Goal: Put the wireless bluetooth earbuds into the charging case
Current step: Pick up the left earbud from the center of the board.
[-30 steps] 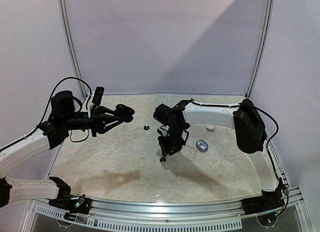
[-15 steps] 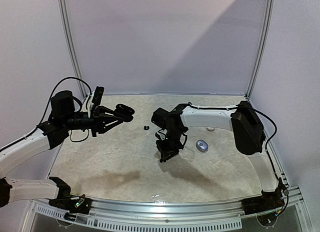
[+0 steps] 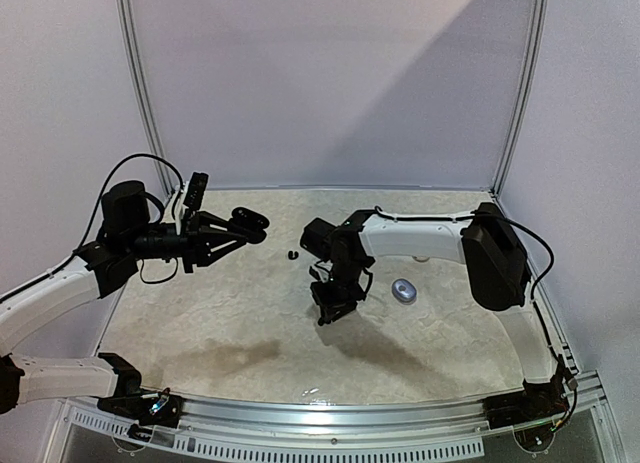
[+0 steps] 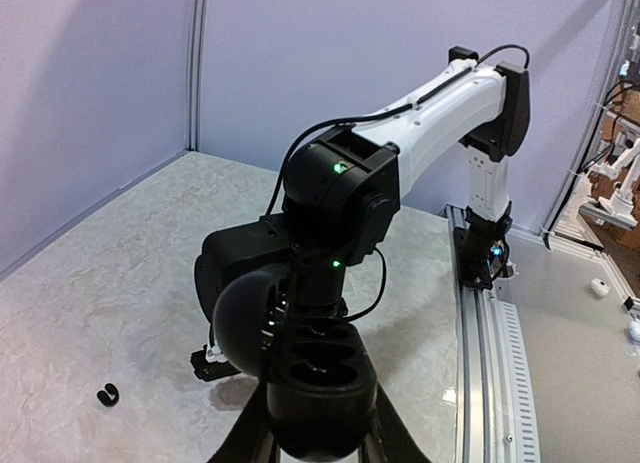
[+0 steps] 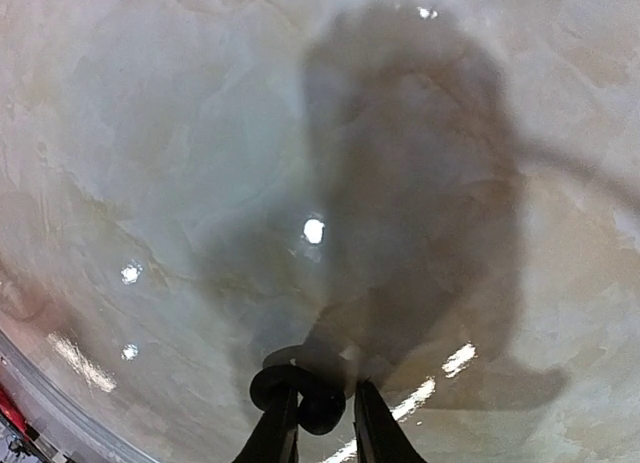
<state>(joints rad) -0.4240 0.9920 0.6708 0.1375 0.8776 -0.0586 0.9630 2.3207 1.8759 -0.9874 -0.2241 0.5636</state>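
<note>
My left gripper (image 3: pixel 228 233) is shut on an open black charging case (image 3: pixel 250 222) and holds it above the table's left side. In the left wrist view the case (image 4: pixel 320 368) shows its empty wells, with its lid (image 4: pixel 240 318) hinged open to the left, between my left gripper (image 4: pixel 320 445). My right gripper (image 3: pixel 324 313) hangs over the table's middle, shut on a glossy black earbud (image 5: pixel 321 410), which sits between my right gripper's fingers (image 5: pixel 321 388). A second black earbud (image 3: pixel 293 254) lies on the table between the arms and shows in the left wrist view (image 4: pixel 108 394).
A silver-grey pebble-like case (image 3: pixel 404 290) lies on the marbled table (image 3: pixel 220 323) right of my right gripper. The right arm's forearm (image 3: pixel 415 233) spans the back right. A metal rail (image 3: pixel 330 408) runs along the near edge.
My right gripper has shifted slightly left with the black earbud in it. The left arm and the case have not moved.
</note>
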